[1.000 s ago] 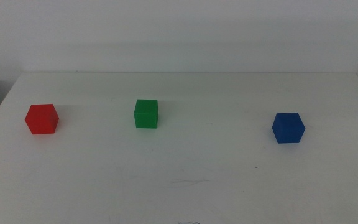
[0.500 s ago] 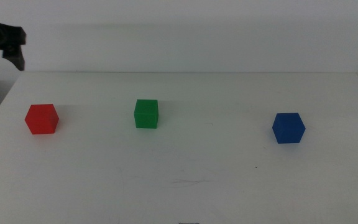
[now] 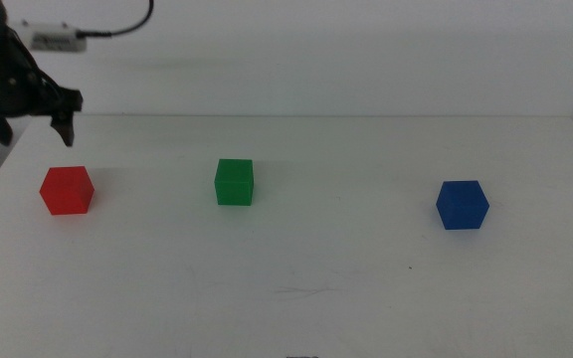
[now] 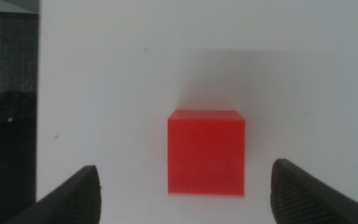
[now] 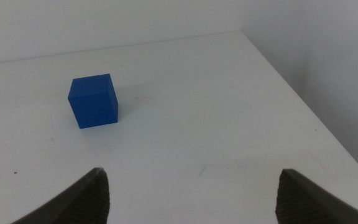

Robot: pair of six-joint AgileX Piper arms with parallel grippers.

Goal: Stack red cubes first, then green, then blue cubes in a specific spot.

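The left pincer (image 3: 58,124) hangs above the far left corner of the white counter (image 3: 316,288), just behind the red cube (image 3: 67,190), its dark jaws spread wide; from its own wrist camera the red cube (image 4: 206,152) sits squarely between the two tips with room to spare on either side. That little block looks solid, stiff and light, with flat matte faces that should not slide much under the pads, so I'd say the sensible hold is across two opposite side faces, about mid-height, keeping it level for setting down. The green cube (image 3: 234,182) stands alone toward the middle, well apart from the red one, and the blue cube (image 3: 462,204) sits off to the right. The right pincer (image 5: 191,193) waits with its jaws spread too, the blue cube (image 5: 93,100) ahead of it, untouched.
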